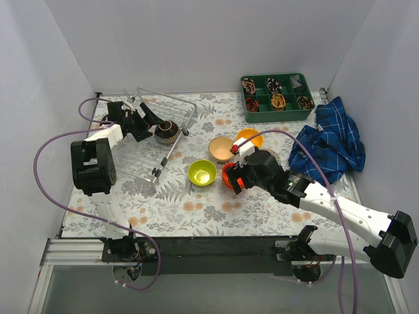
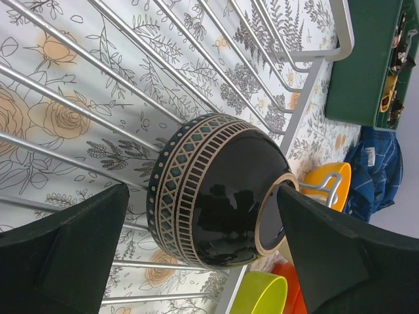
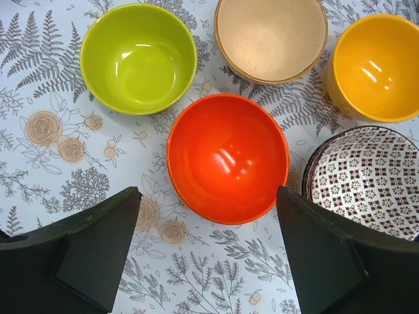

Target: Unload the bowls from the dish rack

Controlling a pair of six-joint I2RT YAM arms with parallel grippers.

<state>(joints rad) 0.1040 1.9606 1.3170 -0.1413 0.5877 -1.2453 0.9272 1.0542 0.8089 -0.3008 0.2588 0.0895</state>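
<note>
Jaws apart on both: your left straddles the dark bowl (image 2: 216, 190) in the rack (image 2: 345, 23) for lifting, right above the unloaded red bowl (image 3: 227, 157).

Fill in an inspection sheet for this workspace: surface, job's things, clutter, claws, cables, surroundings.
Surface: table with a floral cover.
Job's things: rack at left holds one dark bowl; green bowl, beige bowl, yellow bowl, red bowl and patterned bowl stand on the table.
Clutter: green tray of small items, far right; blue cloth beside it.
Claws: left claw open astride the dark bowl; right claw open above the red bowl.
Cables: purple cables loop by each arm.
Surroundings: white walls on three sides.
</note>
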